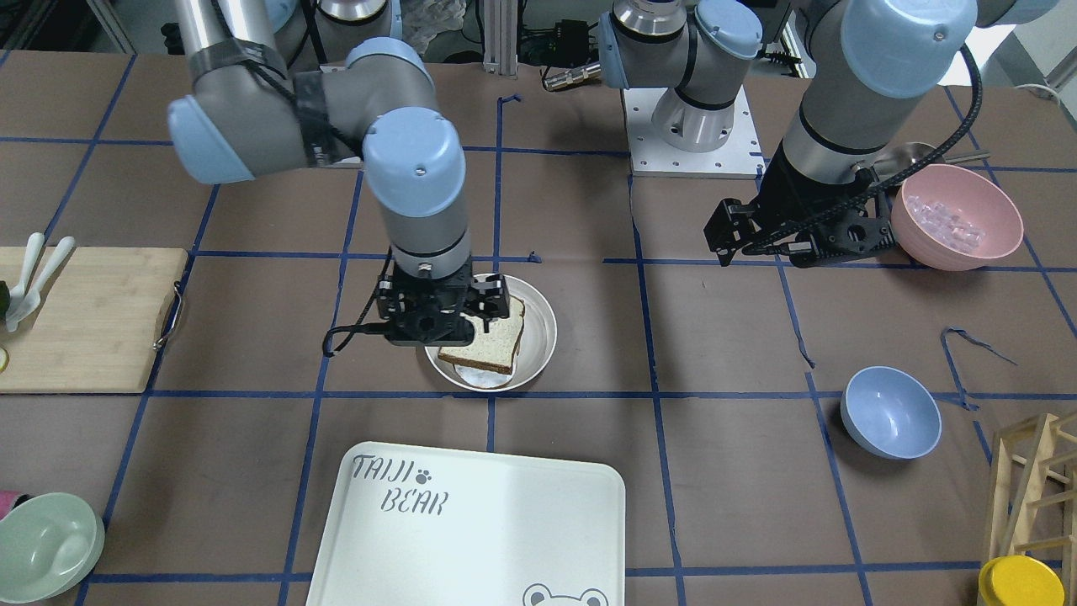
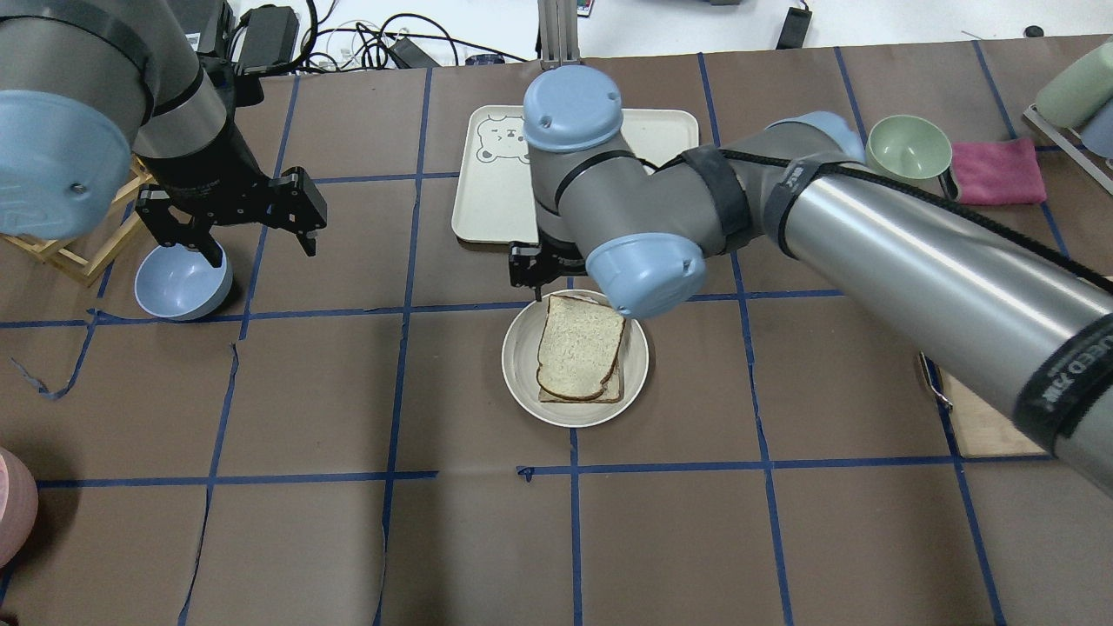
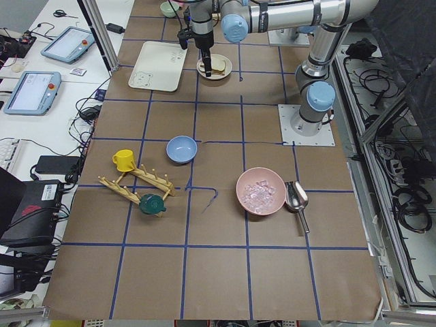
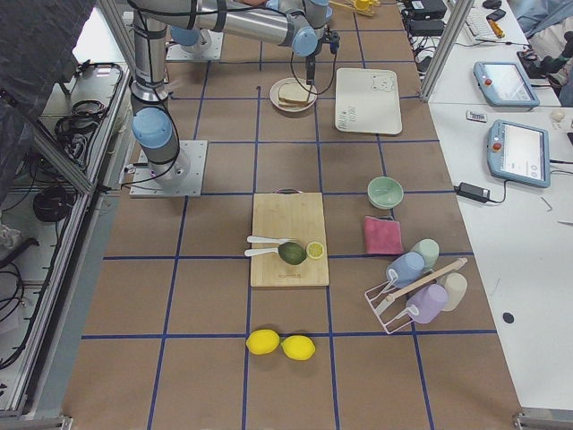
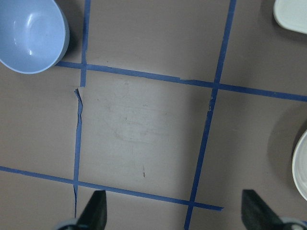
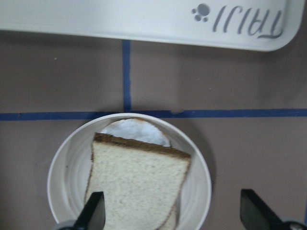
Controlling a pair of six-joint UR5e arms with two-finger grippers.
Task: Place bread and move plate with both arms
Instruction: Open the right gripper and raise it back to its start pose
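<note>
The bread [image 2: 578,343], white with a dark brown crust, lies flat on the round cream plate [image 2: 522,382] at the table's middle. It rests on another slice and a round white piece that peek out beneath it. My right gripper [image 1: 443,324] hangs just above the plate's far side, open and empty. In the right wrist view its fingertips [image 6: 96,213] stand wide apart, one over the bread's edge and the other beyond the plate's rim. My left gripper [image 2: 261,243] is open and empty above bare table, well to the plate's left. It also shows in the left wrist view [image 5: 175,211].
The white TAIJI BEAR tray [image 2: 487,200] lies just beyond the plate. A blue bowl [image 2: 183,283] sits below and to the side of my left gripper. A pink bowl [image 1: 955,215], a wooden rack [image 1: 1035,488], a cutting board [image 1: 84,320] and a green bowl [image 2: 909,148] stand around the edges.
</note>
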